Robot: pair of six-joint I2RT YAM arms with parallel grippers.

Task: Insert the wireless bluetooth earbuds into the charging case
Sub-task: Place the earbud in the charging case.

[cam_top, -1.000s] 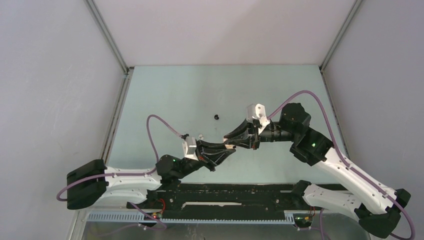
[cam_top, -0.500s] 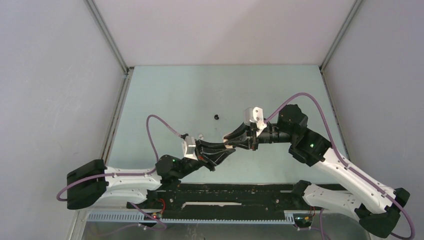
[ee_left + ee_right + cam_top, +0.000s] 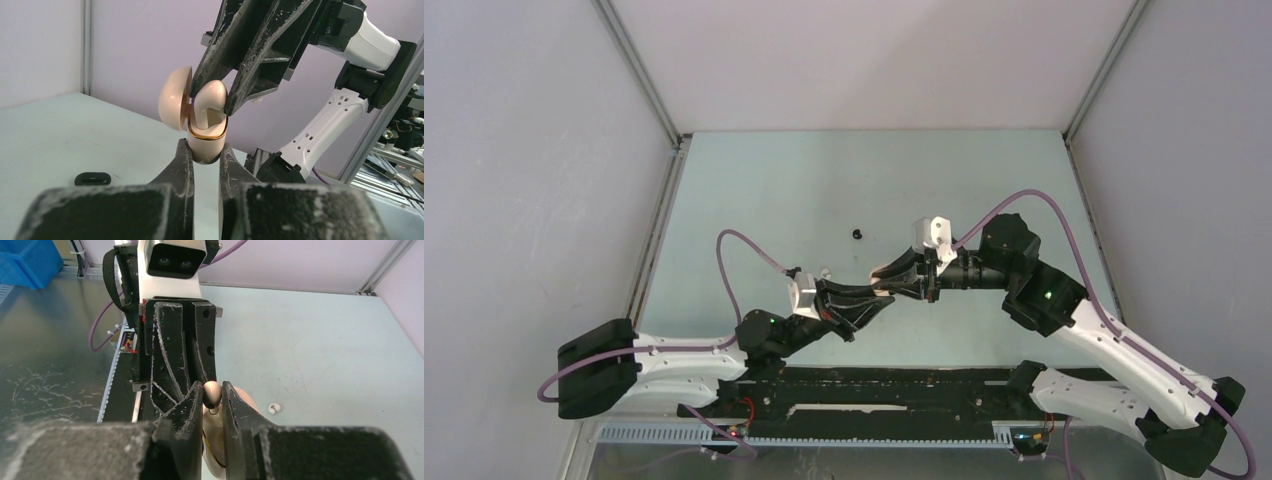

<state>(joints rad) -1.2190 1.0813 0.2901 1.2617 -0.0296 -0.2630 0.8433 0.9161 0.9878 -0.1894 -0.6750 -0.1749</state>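
A cream charging case (image 3: 206, 145) with a gold rim stands upright, my left gripper (image 3: 205, 151) shut on its lower body. Its lid (image 3: 175, 98) is swung open to the left. From above, my right gripper (image 3: 214, 102) is shut on a cream earbud (image 3: 210, 97), whose lower end sits inside the case's mouth. The right wrist view shows the same earbud (image 3: 212, 392) pinched between my right gripper's (image 3: 212, 390) tips, with the case (image 3: 215, 437) below. From the top view, the left gripper (image 3: 880, 294) and right gripper (image 3: 882, 272) meet tip to tip mid-table.
A small black object (image 3: 857, 234) lies on the pale green table (image 3: 764, 180) beyond the grippers, also showing as the black object (image 3: 91, 178) at left. A tiny white curled piece (image 3: 274, 408) lies near the case. Grey walls enclose the table.
My right arm has eased slightly left, bringing its gripper and the earbud closer onto the case. The left arm has held still.
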